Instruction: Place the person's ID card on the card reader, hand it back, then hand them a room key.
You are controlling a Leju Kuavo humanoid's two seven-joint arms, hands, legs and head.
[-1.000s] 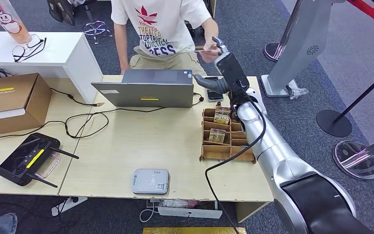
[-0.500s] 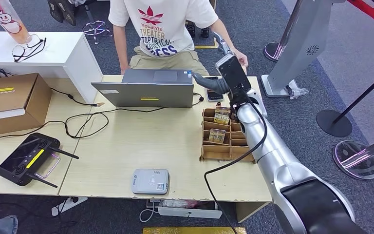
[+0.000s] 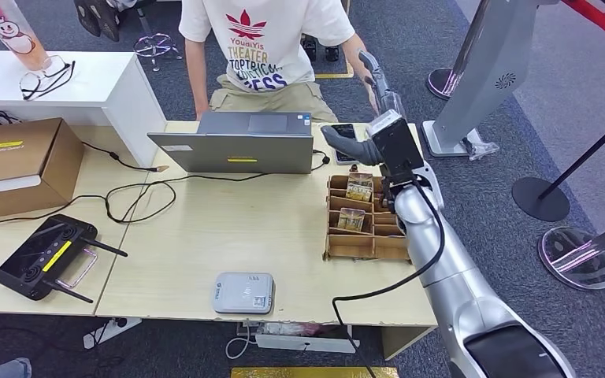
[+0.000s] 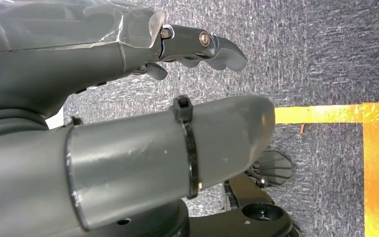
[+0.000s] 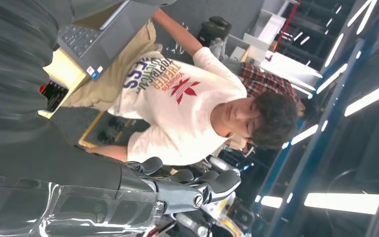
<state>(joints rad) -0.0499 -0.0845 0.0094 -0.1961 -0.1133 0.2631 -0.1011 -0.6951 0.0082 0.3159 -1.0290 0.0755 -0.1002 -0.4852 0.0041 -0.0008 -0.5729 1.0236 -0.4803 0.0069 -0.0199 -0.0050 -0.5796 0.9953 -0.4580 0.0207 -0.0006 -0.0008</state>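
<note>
My right hand [image 3: 378,110] is raised past the far edge of the table [image 3: 228,228], next to the person [image 3: 268,47] in a white T-shirt. Its fingers [image 3: 372,69] point up and its thumb [image 3: 345,142] sticks out sideways, with nothing between them. The right wrist view shows the same hand [image 5: 143,197] with straight, bare fingers in front of the person [image 5: 187,108]. The white-grey card reader [image 3: 243,292] lies near the table's front edge. Room key cards [image 3: 351,219] stand in a wooden organizer [image 3: 362,248] under my right forearm. My left hand [image 4: 128,98] hangs over grey carpet and holds nothing.
A grey laptop [image 3: 240,142] stands at the far edge, a dark phone [image 3: 344,143] beside it. Cables [image 3: 138,193] run across the table. A black controller [image 3: 47,256] and a cardboard box [image 3: 16,161] are on the left. Stanchion bases [image 3: 579,256] stand to the right.
A second ago my right hand and the person's hand met around a thin card. Now the person's arm is still stretched out, and my hand has shifted right with its fingers spread.
</note>
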